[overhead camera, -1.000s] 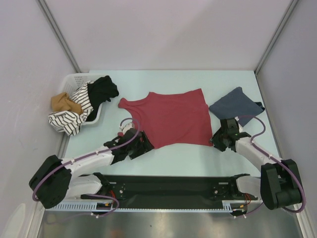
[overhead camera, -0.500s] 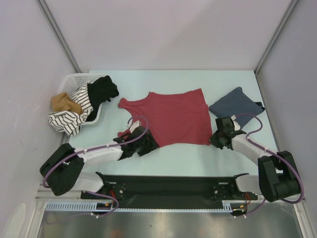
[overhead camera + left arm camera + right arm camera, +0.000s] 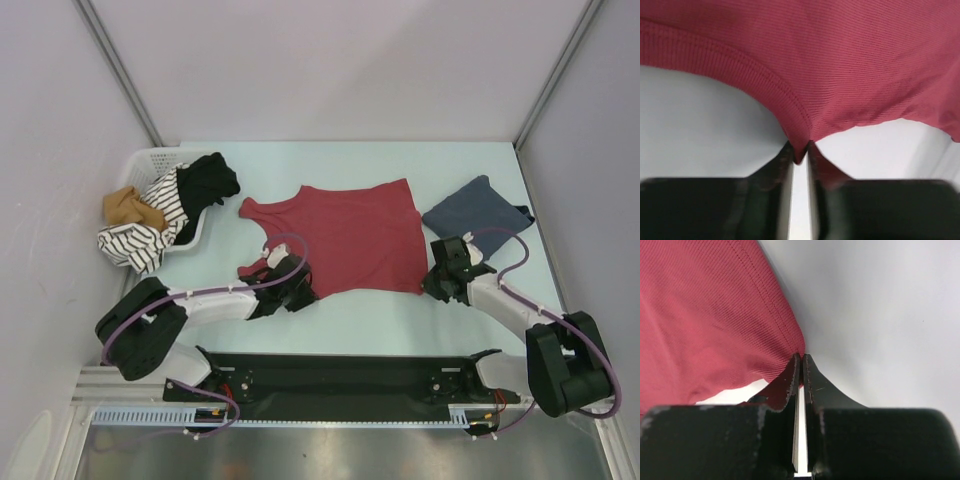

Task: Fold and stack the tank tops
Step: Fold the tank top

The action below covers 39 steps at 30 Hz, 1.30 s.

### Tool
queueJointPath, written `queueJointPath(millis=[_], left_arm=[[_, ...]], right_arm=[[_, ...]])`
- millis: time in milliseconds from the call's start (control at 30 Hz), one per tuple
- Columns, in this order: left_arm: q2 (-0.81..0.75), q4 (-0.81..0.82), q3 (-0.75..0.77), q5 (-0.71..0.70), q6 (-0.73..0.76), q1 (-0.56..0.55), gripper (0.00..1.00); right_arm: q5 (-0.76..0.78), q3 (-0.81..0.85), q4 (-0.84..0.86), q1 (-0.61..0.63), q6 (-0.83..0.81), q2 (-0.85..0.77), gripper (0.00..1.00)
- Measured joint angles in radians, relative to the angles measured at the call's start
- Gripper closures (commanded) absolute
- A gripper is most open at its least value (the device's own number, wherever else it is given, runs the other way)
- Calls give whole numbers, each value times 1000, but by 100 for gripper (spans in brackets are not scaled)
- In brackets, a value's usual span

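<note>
Pinching the red tank top (image 3: pixel 350 240) at two corners, the left tool (image 3: pixel 799 152) and right tool (image 3: pixel 801 361) look ready to fold it.

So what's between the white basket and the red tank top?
Just bare table, seen in the top view. Some black clothing hangs over the basket rim toward the red tank top.

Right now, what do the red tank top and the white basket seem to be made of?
Red tank top: soft ribbed knit, perhaps cotton, matte; fine ribs and a stitched hem show. White basket: probably hard plastic, judging by its stiff pale rim.
</note>
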Motion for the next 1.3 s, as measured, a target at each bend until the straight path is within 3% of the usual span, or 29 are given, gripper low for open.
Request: queueJointPath(millis=[33,367,700,900,1133,1300], left_arm=[[14,5,7,-2,-2,0,100],[47,3,40,-20,6,-11,100],[-193,-93,-124,-39,-18,-95,100],[-287,-147,-141,-41,-25,-98,99],[-286,-238,-56,-42,8,-80,100],[-218,-280,74,-43,60,-30,100]], right_arm=[[8,0,-5,10,0,-5,100],[50,-1,-76,65,-9,-57,100],[57,-41,-208,119,-19,-249,100],[56,-56,-263,151,-19,-298,100],[57,-44,-291,157,-35,-286,100],[61,56,-292,138,-75,-190,100]])
